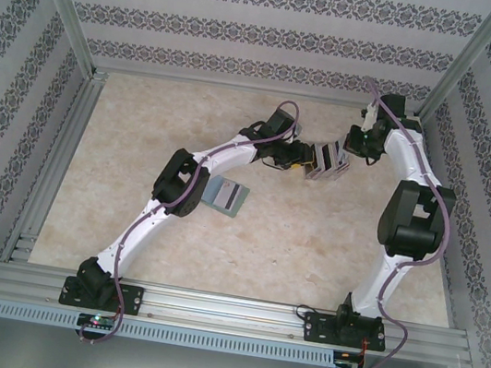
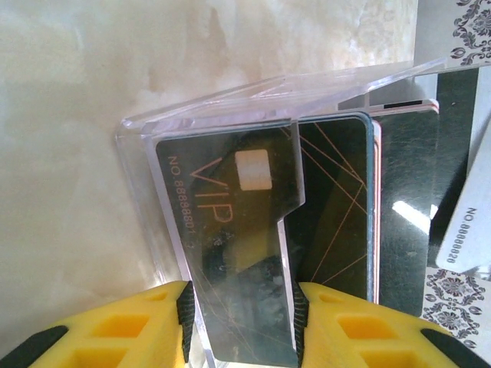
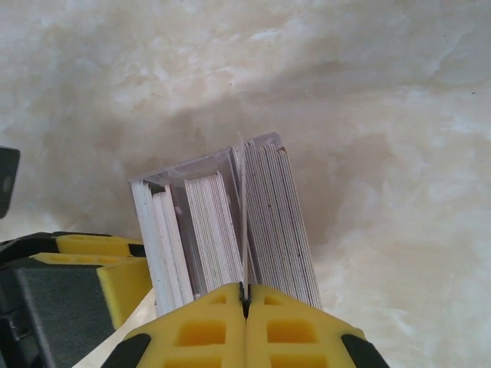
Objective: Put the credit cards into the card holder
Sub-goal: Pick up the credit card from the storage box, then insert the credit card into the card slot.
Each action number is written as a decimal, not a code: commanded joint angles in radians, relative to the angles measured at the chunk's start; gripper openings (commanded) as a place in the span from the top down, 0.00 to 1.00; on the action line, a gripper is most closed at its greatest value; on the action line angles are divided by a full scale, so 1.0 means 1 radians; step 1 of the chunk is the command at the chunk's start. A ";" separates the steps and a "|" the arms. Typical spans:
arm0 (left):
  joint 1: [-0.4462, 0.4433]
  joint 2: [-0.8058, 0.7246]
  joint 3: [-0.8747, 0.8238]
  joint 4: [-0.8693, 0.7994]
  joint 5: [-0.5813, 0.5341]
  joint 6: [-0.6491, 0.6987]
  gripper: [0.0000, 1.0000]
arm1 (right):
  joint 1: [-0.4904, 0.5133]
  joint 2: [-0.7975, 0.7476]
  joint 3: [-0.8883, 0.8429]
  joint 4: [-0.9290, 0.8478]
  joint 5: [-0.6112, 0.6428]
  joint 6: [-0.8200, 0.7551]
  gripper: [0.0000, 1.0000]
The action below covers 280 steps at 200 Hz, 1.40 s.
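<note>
**A:** Right wrist view first: what are your fingers on?

**B:** My right gripper is closed tight, pads together, on one thin sheet. It stands on edge among the credit cards in the clear rack. I read it as a single card, though I can't rule out a divider wall.

**A:** And your other side?

**B:** My left gripper is clamped across the rack's end. A dark VIP card shows through the clear wall between the pads. I judge that hand is steadying the rack, which sits in the far half of the worktop, right of the middle.

**A:** Where is the card holder?

**B:** The card holder lies flat on the worktop, well apart from the rack. From my right fingers it is toward the near left corner, just beside my left arm's elbow. One part looks greyish and one green, so I take it as lying open, but it is too small to be sure.

**A:** What does the next move hang on?

**B:** The pinched card's long axis runs straight away from my right fingers, along the slots. I'd draw it out along that line, then carry it left and toward the near edge. My left gripper is nearer the holder, but it is busy with the rack, so my right arm would have to reach across.
</note>
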 commanded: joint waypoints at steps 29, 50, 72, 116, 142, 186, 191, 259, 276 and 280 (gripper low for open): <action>0.010 -0.069 -0.025 -0.062 -0.017 0.045 0.60 | -0.016 -0.096 -0.044 0.058 -0.124 0.073 0.96; 0.011 -0.088 -0.024 -0.070 -0.013 0.054 0.59 | -0.015 -0.128 -0.088 0.114 -0.206 0.117 0.95; 0.012 -0.117 -0.027 -0.089 -0.010 0.072 0.59 | -0.010 -0.169 -0.154 0.197 -0.303 0.187 0.95; 0.037 -0.234 -0.130 -0.116 -0.053 0.142 0.59 | 0.040 -0.261 -0.299 0.374 -0.428 0.319 0.95; 0.064 -0.345 -0.290 -0.084 -0.087 0.170 0.59 | 0.084 -0.302 -0.378 0.460 -0.449 0.384 0.94; 0.137 -0.535 -0.592 -0.030 -0.131 0.207 0.59 | 0.180 -0.317 -0.478 0.569 -0.462 0.460 0.94; 0.143 -0.556 -0.624 -0.025 -0.135 0.211 0.59 | 0.192 -0.314 -0.485 0.576 -0.461 0.463 0.94; 0.273 -0.802 -1.052 -0.014 -0.215 0.262 0.60 | 0.379 -0.267 -0.586 0.655 -0.459 0.515 0.94; 0.292 -0.848 -1.095 -0.042 -0.242 0.284 0.60 | 0.428 -0.238 -0.599 0.678 -0.463 0.538 0.94; 0.295 -0.856 -1.100 -0.051 -0.251 0.292 0.60 | 0.441 -0.229 -0.600 0.682 -0.466 0.543 0.94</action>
